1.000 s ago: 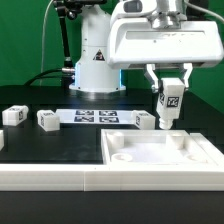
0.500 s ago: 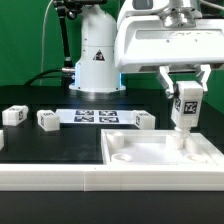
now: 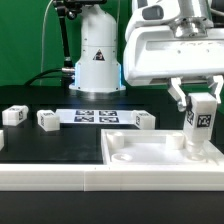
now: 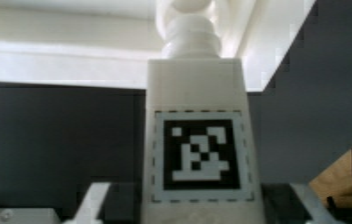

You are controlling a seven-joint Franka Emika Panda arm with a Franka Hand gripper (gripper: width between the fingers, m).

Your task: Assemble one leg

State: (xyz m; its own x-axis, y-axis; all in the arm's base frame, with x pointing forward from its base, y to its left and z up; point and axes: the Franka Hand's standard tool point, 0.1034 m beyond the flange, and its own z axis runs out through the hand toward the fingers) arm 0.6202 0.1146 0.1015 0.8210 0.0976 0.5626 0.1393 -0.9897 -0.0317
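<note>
On the black table (image 3: 40, 140), the largest thing we see is the white arm (image 3: 95, 55), standing at the back in front of a green backdrop. Next in size is the flat white panel (image 3: 150, 150) with recessed corners, lying toward the exterior view's right. A long white rim bar (image 3: 50, 176) runs across in front of it. The marker board (image 3: 100, 116) lies flat behind the panel, near the arm's foot.

The gripper (image 3: 200, 104) hangs over the panel's near corner on the exterior view's right. Its fingers (image 3: 180, 96) are closed narrowly on the upper part of the leg (image 3: 200, 128), which we see held upright with its tagged face toward the exterior camera. The leg's lower end is down at that recessed corner. We cannot tell whether it touches the panel.

Four more legs lie loose on the table, well apart from the held one. A far-left leg (image 3: 14, 115), cut off by the picture's edge, and two others lie near each other, and a fourth leg (image 3: 143, 120) lies just behind the panel's far edge.

In the wrist view we see the black-and-white tag (image 4: 199, 155) on the held leg. Beyond it, the leg's narrow ridged tip (image 4: 189, 25) stands out against blurred white.
</note>
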